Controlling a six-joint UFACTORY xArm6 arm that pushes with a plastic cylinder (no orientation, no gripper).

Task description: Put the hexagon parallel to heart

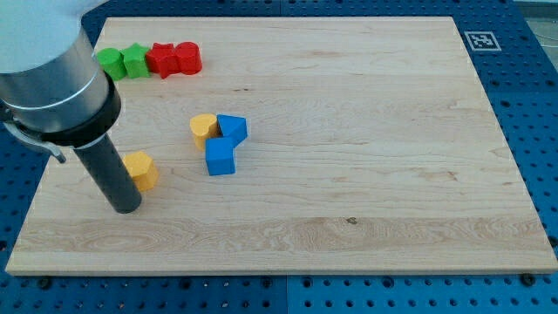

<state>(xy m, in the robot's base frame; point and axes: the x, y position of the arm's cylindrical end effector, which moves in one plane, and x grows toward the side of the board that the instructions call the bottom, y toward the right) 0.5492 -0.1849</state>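
Where my tip [127, 208] meets the board [366, 131], bare and grasping nothing, the yellow hexagon [140, 169] is seen touching its right; no long axis is discernible. The yellow heart [204, 129] lies upper right.

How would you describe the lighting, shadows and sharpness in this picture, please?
In the camera view the light is even and soft, with no glare on the wooden board; the blocks, such as the yellow hexagon and the yellow heart, cast only faint shadows; the arm's grey housing at the view's left looms large and slightly soft, while my tip looks sharp.
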